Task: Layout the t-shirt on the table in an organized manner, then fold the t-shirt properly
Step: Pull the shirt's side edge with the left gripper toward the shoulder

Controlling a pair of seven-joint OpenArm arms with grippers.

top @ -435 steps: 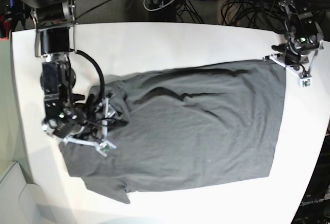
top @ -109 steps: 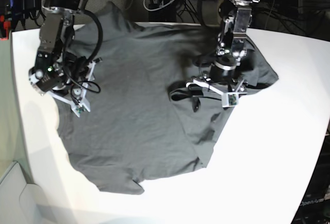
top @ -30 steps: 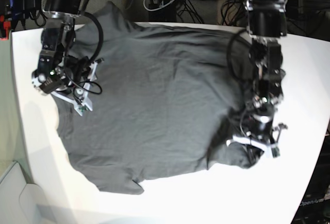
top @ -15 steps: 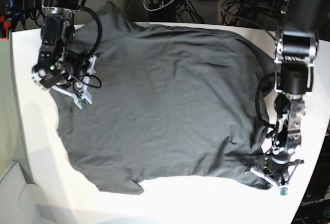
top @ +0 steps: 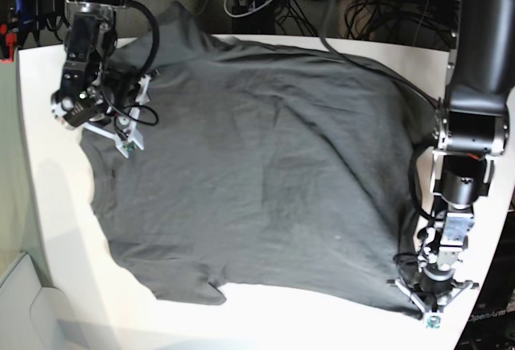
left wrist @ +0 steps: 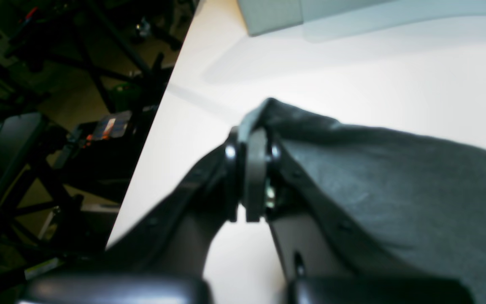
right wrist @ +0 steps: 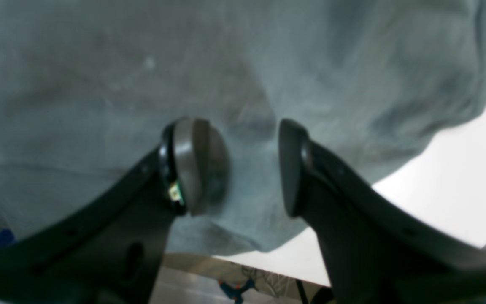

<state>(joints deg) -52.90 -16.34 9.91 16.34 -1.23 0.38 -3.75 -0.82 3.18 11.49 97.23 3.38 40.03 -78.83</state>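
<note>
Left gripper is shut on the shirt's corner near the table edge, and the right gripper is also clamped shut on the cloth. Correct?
Not quite. The right gripper is open, its jaws apart over the shirt, as the right wrist view shows. The left gripper is indeed shut on the shirt's corner near the table edge.

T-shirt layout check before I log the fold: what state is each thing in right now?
t-shirt: spread across the table, lightly wrinkled, one corner pinched.
table: mostly covered by cloth.
left gripper: shut on a shirt corner.
right gripper: open, above the cloth.
</note>
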